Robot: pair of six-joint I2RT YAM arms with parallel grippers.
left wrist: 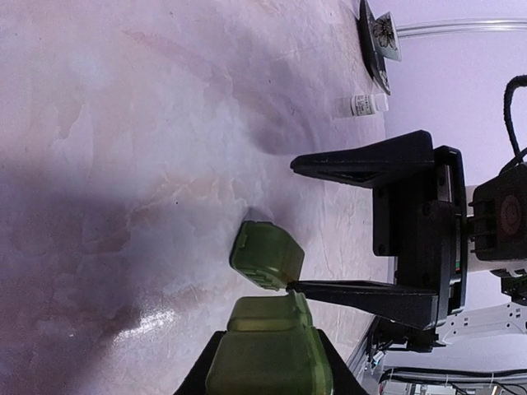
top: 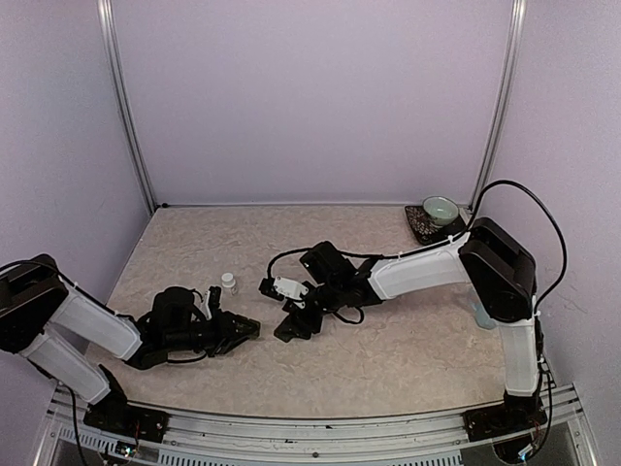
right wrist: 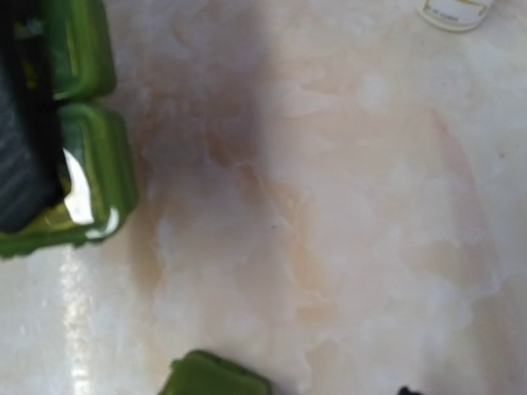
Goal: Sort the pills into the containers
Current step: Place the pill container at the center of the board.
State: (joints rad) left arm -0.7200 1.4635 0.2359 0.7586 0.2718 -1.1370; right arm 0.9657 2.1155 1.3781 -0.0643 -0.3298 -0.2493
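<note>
Containers (left wrist: 268,362) in tight grip of left pincer (top: 246,329), long axis toward wide-apart right pincer (left wrist: 291,225).

Containers (left wrist: 268,255) glossy olive-green. Bench (top: 388,340) cream with beige-pink marbling, walls (top: 310,97) plain lavender. Bowl (top: 440,208) pale green on a dark saucer (top: 420,226) with a pale flower print; small bottle (top: 228,282) white, dark-printed label.

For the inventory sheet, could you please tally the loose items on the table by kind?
Green container pieces, seemingly separate: 2
White bottle: 1
Green bowl: 1
Dark saucer: 1
Pale blue mug, mostly hidden: 1
Total: 6
</note>
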